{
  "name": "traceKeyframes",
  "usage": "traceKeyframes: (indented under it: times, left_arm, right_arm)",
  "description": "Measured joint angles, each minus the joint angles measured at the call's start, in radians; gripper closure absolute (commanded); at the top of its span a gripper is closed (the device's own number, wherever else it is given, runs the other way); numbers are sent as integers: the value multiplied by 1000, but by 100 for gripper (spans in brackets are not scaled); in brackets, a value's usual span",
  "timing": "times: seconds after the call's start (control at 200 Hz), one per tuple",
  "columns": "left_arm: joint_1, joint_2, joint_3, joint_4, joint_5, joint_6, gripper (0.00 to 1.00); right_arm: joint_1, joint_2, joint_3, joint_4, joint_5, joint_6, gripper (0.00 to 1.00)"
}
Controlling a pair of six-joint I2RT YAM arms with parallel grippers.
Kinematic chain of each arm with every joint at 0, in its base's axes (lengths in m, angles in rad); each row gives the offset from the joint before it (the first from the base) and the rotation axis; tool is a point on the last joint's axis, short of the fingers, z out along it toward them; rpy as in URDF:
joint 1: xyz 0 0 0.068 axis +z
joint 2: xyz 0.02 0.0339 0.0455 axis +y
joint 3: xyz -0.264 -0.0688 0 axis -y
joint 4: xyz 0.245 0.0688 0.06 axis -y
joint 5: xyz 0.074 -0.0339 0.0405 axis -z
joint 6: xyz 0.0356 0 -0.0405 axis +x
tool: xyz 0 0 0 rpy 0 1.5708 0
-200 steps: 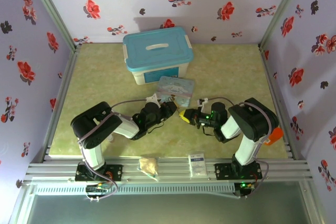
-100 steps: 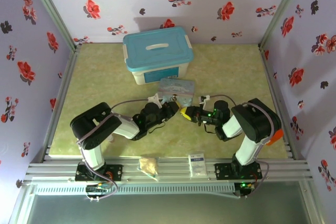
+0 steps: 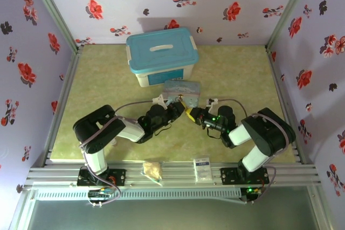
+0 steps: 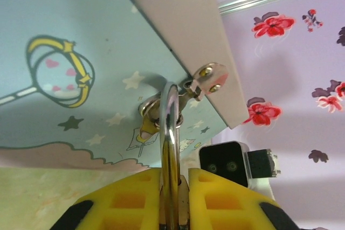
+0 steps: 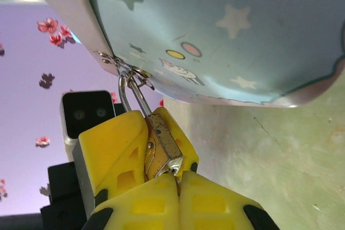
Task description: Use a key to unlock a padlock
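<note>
Padlock (image 5: 161, 143) hangs from the tin, and the rest of the scene is ordered around it. On the green table (image 3: 108, 79) a blue-lidded box (image 3: 161, 52) stands at the back, and the tin (image 3: 182, 88) lies just in front of it, with both arms meeting at its near edge. The left gripper (image 4: 172, 180) comes in from the left and is clamped on the padlock, a yellow finger on either side of it. The silver shackle (image 4: 170, 127) rises out between them and passes through the ring at the tin's hasp (image 4: 207, 76). The right gripper (image 5: 178, 182) comes in from the right with its jaws pressed fully together, tips just at the free end of the brass body. The key I cannot make out; if it is pinched there, the pads hide it. As I judge it, the coming move turns on one relation. The padlock's long axis runs from the hasp slightly aslant toward the right gripper, so the end where the keyhole should be faces that arm. That makes the right arm the nearer one to feed the key along the axis while the left steadies the body. Any tilt off that line would likely jam the entry.
</note>
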Motion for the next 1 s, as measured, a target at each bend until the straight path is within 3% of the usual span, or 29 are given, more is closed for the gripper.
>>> traceKeyframes:
  times: [0.225,0.58,0.865,1.0]
  left_arm:
    - [-14,6,5,19,0,-9,100]
    - [-62,9,15,39,77,-8,100]
    - [-69,11,19,-21,126,-5,100]
    - [-69,11,19,-40,132,-4,100]
  right_arm:
    - [1,-150,1,-199,36,-4,90]
    - [7,-583,24,-771,150,-190,70]
    - [10,-613,64,-1000,196,-360,67]
    - [63,-636,116,-1149,262,-497,68]
